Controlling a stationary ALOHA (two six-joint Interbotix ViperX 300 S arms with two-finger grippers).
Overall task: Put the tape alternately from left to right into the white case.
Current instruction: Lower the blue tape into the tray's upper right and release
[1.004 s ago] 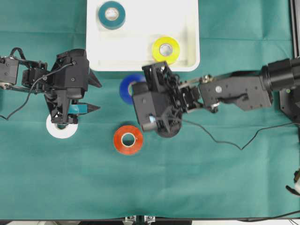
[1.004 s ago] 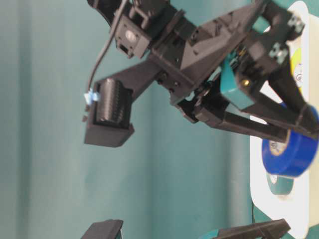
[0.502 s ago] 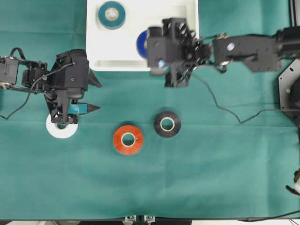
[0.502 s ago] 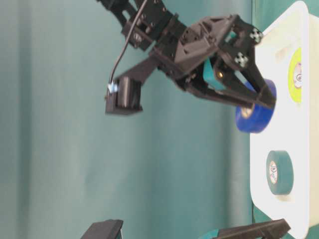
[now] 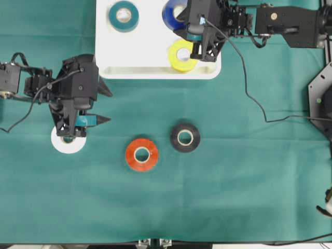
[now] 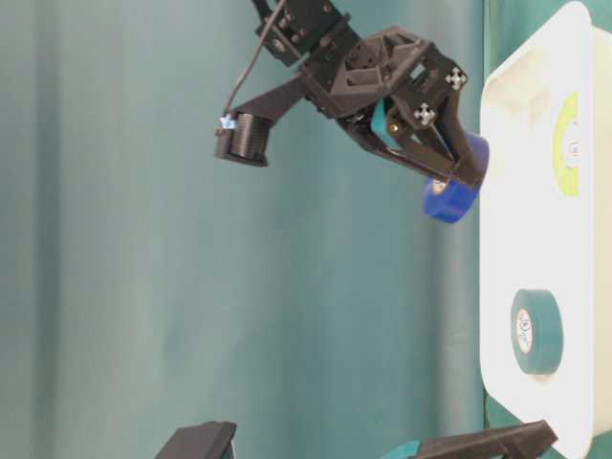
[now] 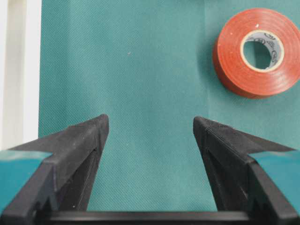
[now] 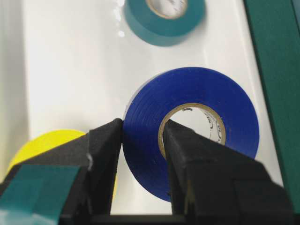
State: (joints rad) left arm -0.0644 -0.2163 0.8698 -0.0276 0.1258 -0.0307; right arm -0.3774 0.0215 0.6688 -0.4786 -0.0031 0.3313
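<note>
The right tool is out over the white case, which lies at the far edge of the desk, and it is clenched on the blue tape roll. One finger is inside the roll's core and the other presses its outer face, so the roll's wall sits between them; the wrist view shows this plainly. From table level the blue roll hangs tilted at the fingertips, clear of the case floor and not touching it.

Inside the case, a teal tape roll lies flat toward the far left corner, and a yellow tape roll lies flat near the front rim at the right side, partly covered by the right tool from above. The blue roll is held between those two, toward the far side of the case.

The left tool hangs over the left part of the desk, in front of the case's front left corner, its fingers spread wide with nothing between them but green cloth. A white tape roll lies under it, partly hidden. A red tape roll and a black tape roll lie flat near the middle of the desk, close together but apart.
</note>
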